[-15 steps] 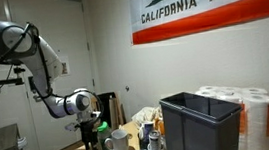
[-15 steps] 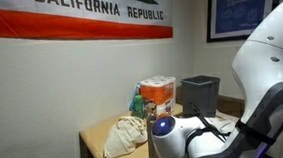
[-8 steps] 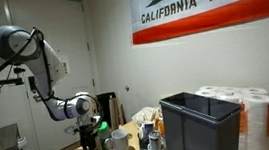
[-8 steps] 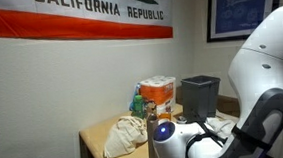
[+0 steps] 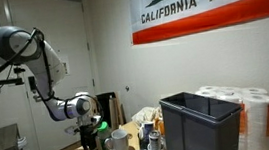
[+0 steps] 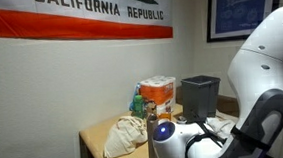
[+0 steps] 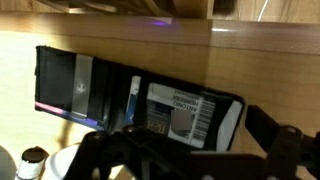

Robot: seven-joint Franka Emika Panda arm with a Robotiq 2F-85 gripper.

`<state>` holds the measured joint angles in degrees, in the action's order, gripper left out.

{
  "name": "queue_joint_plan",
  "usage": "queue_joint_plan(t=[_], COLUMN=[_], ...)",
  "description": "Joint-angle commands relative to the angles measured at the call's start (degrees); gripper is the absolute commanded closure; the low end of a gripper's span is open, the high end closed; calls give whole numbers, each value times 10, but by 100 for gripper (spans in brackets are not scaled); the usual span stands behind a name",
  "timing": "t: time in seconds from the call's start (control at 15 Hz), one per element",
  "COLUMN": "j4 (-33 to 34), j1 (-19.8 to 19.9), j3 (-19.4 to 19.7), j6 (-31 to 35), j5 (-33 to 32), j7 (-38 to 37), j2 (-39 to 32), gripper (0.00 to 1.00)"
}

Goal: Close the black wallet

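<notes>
In the wrist view we see the flat black folding wallet (image 7: pixel 135 100) lying open on the light wooden counter (image 7: pixel 260 70), stretched from about 9 o'clock to 3 o'clock across the frame and slightly tilted. Its inner face carries lighter patches: a pale strip with a pinkish edge on the 9 o'clock half, and on the 3 o'clock half a white card or label (image 7: pixel 180 115) with a barcode and the name "ANTONIO HERRERA". The dark end effector (image 7: pixel 175 160) fills the 6 o'clock edge of that view, just at the wallet's near side; its fingers are spread fully open, but we cannot tell whether they touch the wallet.

In both exterior views a red, white and black flag (image 5: pixel 208 5) hangs on the wall; we read "CALIFORNIA REPUB" in one and "CALIFORNIA REPUBLIC" on the flag (image 6: pixel 87 15) in the other. The wallet itself is visible to us in only one exterior view.

In an exterior view the white robot arm (image 5: pixel 11 48) reaches down at 8 o'clock of the frame towards the counter, beside white mugs (image 5: pixel 118 140) and a large dark grey plastic bin (image 5: pixel 200 123), with white paper rolls (image 5: pixel 243 99) just behind the bin.
</notes>
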<state>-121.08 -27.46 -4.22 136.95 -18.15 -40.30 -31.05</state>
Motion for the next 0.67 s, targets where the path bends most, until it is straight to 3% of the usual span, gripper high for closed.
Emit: queue_joint_plan(t=[0.0,0.6], j4=[3,5], j1=[0,-10], j3=[2,20], j6=[9,38], j5=[1,-25], j7=[2,-5], j2=[-2,-16], gripper=[0,0])
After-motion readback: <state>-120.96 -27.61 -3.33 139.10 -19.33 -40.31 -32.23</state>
